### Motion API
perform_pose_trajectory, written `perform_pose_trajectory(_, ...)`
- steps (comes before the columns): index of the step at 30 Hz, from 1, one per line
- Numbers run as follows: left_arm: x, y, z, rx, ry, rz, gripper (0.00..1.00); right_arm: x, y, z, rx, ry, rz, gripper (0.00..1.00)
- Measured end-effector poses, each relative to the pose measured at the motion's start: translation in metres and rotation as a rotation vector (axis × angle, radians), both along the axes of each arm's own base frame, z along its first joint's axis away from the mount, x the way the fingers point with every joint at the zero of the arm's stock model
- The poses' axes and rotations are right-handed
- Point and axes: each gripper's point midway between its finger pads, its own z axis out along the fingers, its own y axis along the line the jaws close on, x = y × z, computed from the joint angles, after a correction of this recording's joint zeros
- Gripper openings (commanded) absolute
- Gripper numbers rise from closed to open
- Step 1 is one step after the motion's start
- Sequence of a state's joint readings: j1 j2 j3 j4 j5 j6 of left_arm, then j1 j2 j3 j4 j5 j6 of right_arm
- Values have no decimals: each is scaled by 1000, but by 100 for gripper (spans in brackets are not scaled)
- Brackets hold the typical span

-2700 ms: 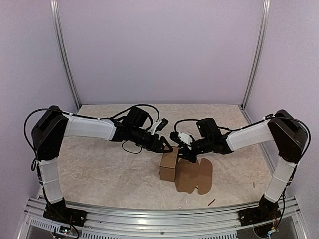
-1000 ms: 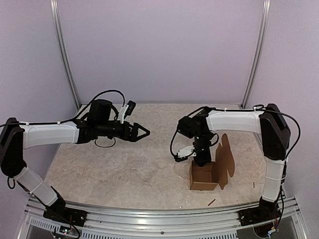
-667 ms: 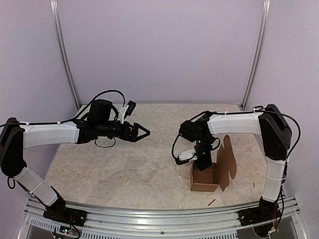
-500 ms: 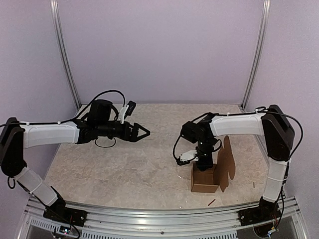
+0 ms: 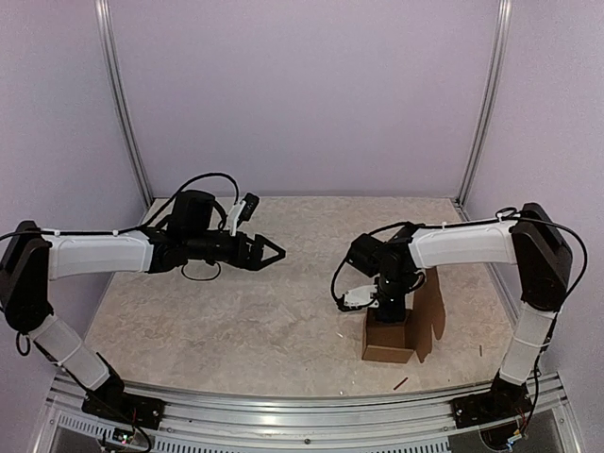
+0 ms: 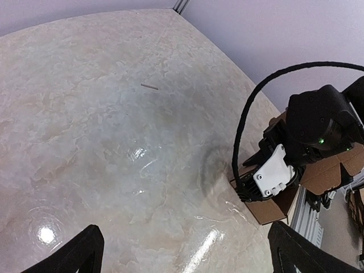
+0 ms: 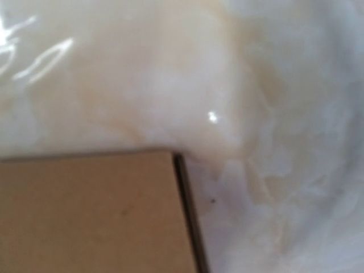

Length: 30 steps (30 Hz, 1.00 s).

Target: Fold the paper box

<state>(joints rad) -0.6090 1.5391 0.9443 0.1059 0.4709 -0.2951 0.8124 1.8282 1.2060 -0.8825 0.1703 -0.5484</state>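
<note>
The paper box [image 5: 386, 343] is brown cardboard and stands open-topped at the right front of the table. Its lid flap [image 5: 430, 304] stands upright on its right side. My right gripper [image 5: 389, 307] points straight down into the box opening, and its fingertips are hidden by the wrist. The right wrist view is blurred and shows only a cardboard panel [image 7: 85, 210] and the table, no fingers. My left gripper [image 5: 271, 252] is open and empty above the table's middle left, far from the box. In the left wrist view [image 6: 185, 230] the box [image 6: 272, 208] lies ahead at the right.
The tabletop [image 5: 236, 311] is beige marble-patterned, with purple walls around it. Tiny dark sticks lie near the front edge [image 5: 400, 383], at the right [image 5: 479, 350], and one shows in the left wrist view [image 6: 149, 86]. The metal rail [image 5: 283, 406] runs along the front.
The box went from lying at centre to standing upright at the right front. My right gripper has sunk lower into its opening. My left arm drew back left and has since stayed still.
</note>
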Motion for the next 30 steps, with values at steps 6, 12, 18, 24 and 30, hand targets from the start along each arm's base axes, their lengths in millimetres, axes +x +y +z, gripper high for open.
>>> perform_pose_trajectory(6,1,0,-8,14,20,1,99,2,1,-1,1,-8,3,16)
perform_pose_trajectory(12,7,-3,-1,22,15,6,99,-1,1,-6,7,0,6,17)
perform_pose_trajectory(18,15,-6,4,20,5,12,99,-1,1,-10,11,0,11,14)
perform_pose_trajectory(24,29,2,-3,28,34,112,99,3,-3,-10,23,-81,-1,12)
perform_pose_trajectory(30,39,13,-13,30,70,217,99,9,-8,-4,10,-158,-18,7)
